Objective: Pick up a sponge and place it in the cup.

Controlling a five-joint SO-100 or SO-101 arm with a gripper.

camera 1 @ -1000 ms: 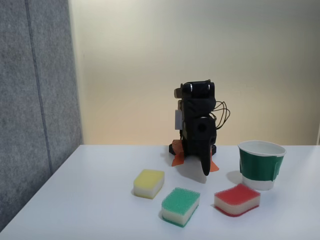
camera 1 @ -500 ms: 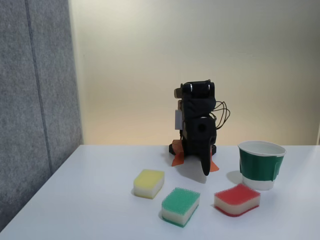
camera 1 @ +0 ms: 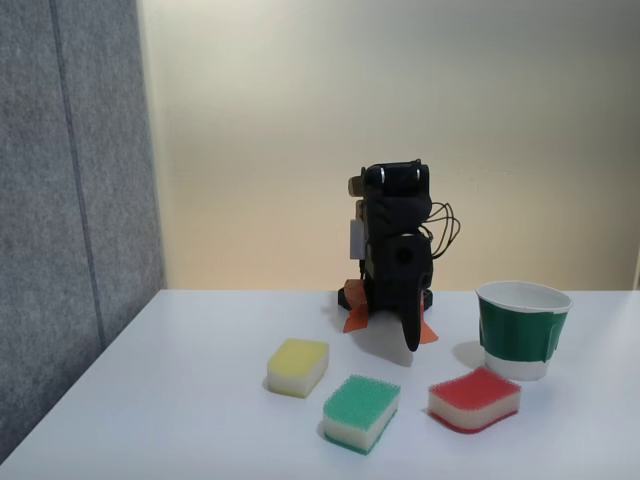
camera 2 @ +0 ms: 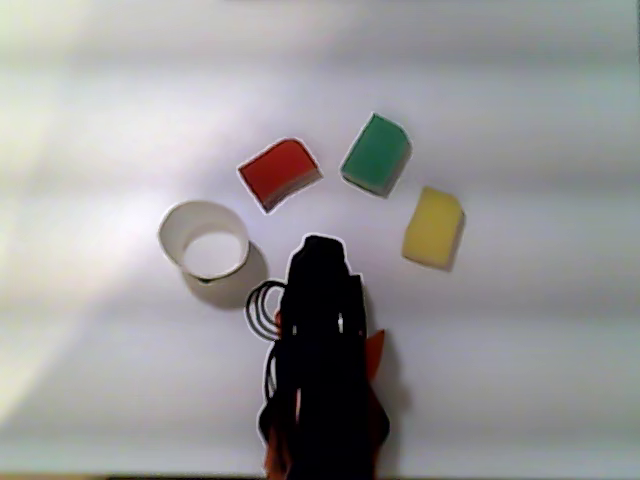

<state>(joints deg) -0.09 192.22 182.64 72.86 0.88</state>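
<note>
Nothing has moved since a second ago — arm, sponges and cup all sit where they were.

Largest is the white table (camera 1: 180,400), with a grey felt panel (camera 1: 70,200) along its left side in the fixed view. Next comes the black arm (camera 1: 395,250), folded upright at the back of the table over its orange base; in the other view it is the dark mass (camera 2: 322,370) at the bottom. Its gripper (camera 1: 411,340) points down just above the table, well apart from every sponge — whether the claw is parted or closed cannot be told from either view.

Taking the cup (camera 1: 522,330) as landmark: it stands upright to the right of the arm in the fixed view, white with a green band, and its open mouth (camera 2: 204,240) shows white inside. The red sponge (camera 1: 474,398) lies flat just in front of the cup and slightly left, near it but not touching; seen from above (camera 2: 279,173) it lies beyond the cup. The green sponge (camera 1: 361,411) lies further left of the cup, and the yellow sponge (camera 1: 298,366) furthest left.
</note>
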